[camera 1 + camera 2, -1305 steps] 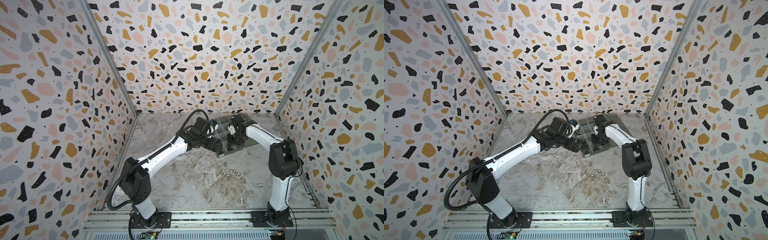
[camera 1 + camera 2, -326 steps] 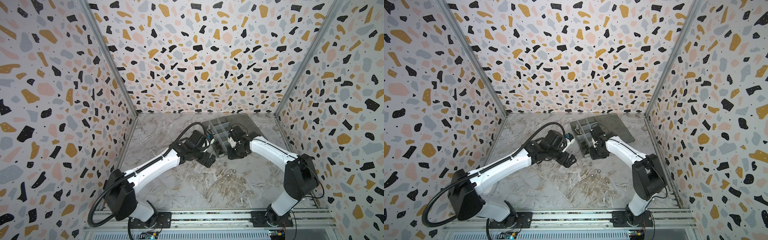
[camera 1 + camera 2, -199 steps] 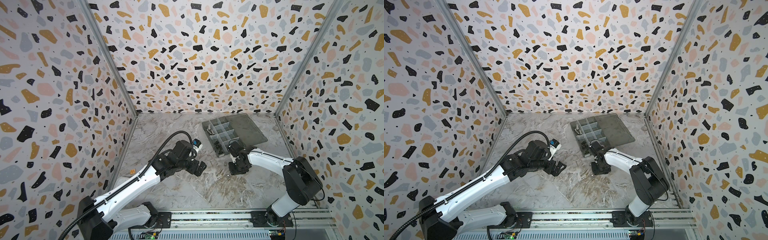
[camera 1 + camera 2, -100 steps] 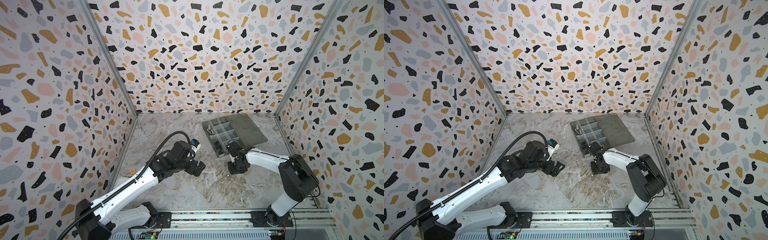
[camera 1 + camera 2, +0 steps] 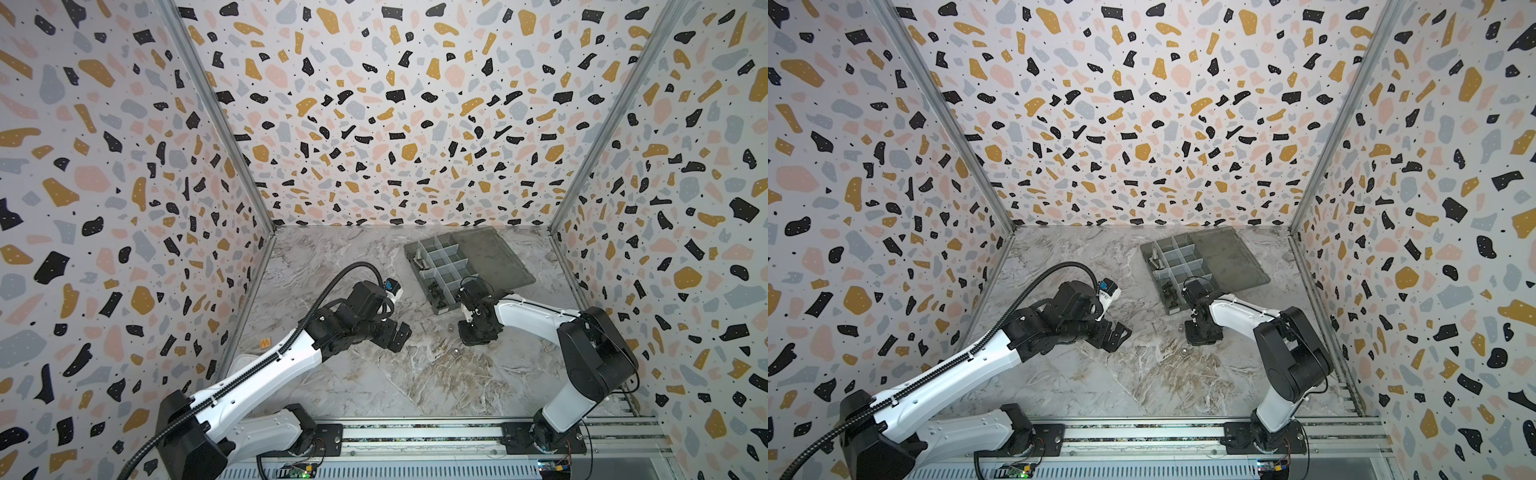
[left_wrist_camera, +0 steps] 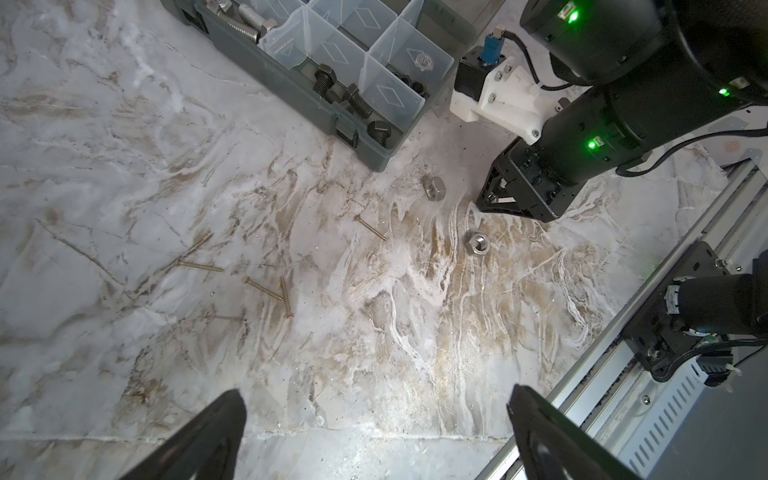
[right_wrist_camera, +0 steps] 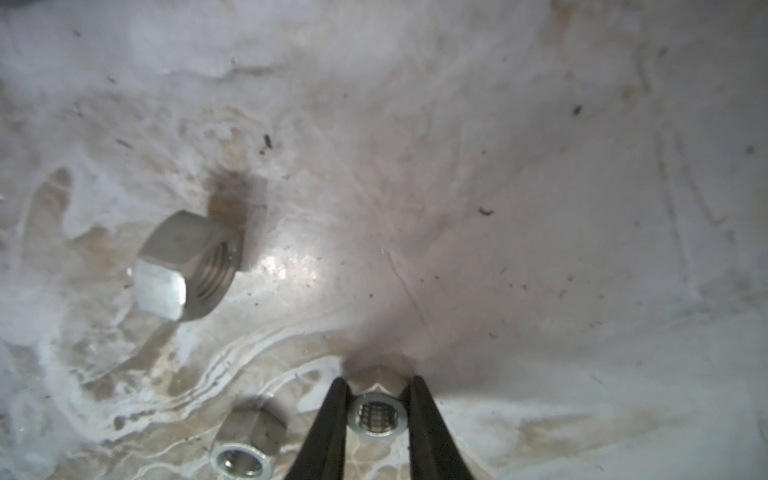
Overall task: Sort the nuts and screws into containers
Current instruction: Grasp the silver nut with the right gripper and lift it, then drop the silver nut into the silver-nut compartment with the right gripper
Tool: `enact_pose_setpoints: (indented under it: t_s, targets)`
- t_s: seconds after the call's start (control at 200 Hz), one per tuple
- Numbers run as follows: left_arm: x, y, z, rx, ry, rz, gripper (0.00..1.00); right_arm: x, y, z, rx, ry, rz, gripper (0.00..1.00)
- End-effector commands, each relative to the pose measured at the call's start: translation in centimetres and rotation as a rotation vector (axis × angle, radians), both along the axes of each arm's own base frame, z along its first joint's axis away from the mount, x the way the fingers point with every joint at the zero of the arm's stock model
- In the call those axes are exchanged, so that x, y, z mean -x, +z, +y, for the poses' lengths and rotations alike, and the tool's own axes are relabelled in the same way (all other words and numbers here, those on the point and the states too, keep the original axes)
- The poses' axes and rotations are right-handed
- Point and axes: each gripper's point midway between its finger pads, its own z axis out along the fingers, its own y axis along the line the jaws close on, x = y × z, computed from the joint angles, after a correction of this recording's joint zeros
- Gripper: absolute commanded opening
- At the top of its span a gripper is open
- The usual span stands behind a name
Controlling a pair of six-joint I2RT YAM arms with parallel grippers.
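1. Both arms have pulled back from the box they were reaching into several seconds ago. The left one is now hanging over the left-centre of the table, and the right one has dropped to the table just near of the box.
2. The right gripper [image 7: 379, 383] is pinching a silver nut [image 7: 375, 409]. Its black fingers [image 7: 332, 419] are pressing on opposite flats, and the nut is apparently still sitting on the table with its hole facing up.
3. A second nut [image 7: 187, 266] is lying tilted on an edge, and a third nut [image 7: 243, 451] is sitting flat just beside the fingers. Neither is touching the gripper.
4. The left gripper [image 6: 376, 392] is hovering spread wide and carrying nothing, well to the left of these nuts.
5. The box [image 6: 274, 77] is lying just far and slightly left of the right gripper, so the right arm is much the nearer one for the drop, which probably calls for a short lift up and over the near wall.
6. Black bolts [image 6: 357, 99] are already resting in the near-left compartment, while thin brass screws [image 6: 372, 228] are still scattered on the table to the left.
7. The marbled table [image 6: 124, 166] is looking flat and slick, with speckled walls [image 5: 374, 104] closing in three sides.
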Motion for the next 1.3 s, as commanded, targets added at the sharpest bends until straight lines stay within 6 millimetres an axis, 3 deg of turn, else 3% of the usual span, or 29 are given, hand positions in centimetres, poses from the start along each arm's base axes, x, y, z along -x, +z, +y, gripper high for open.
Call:
enact_pose_setpoints:
  t_s: [0.0,0.295,0.466,0.691,1.041,1.186,1.297]
  targets:
    - [-1.0,1.4,-0.8,0.03,0.01,-0.033,1.0,-0.5,1.9,0.3,-0.013,0.02,-0.014,0.2]
    - [-3.0,2.3,-2.8,0.021,-0.02,-0.059,1.0,-5.5,8.5,0.9,-0.062,0.012,-0.143,0.19]
    - [-5.5,3.9,-5.2,0.025,-0.052,-0.096,1.0,-9.4,10.2,0.2,-0.079,-0.013,-0.191,0.19]
    - [-8.6,5.4,-8.9,0.032,-0.097,-0.115,0.99,-14.0,9.8,-0.7,-0.088,-0.046,-0.206,0.19]
    - [-10.3,4.5,-11.6,0.017,-0.159,-0.088,0.99,-17.6,7.3,-2.5,-0.081,-0.09,-0.178,0.2]
    - [-10.6,4.0,-12.0,0.009,-0.169,-0.077,0.99,-18.0,6.9,-2.4,-0.094,-0.079,-0.162,0.36]
    - [-10.6,3.6,-11.9,0.004,-0.17,-0.074,0.99,-18.1,7.9,-2.4,-0.096,-0.075,-0.177,0.44]
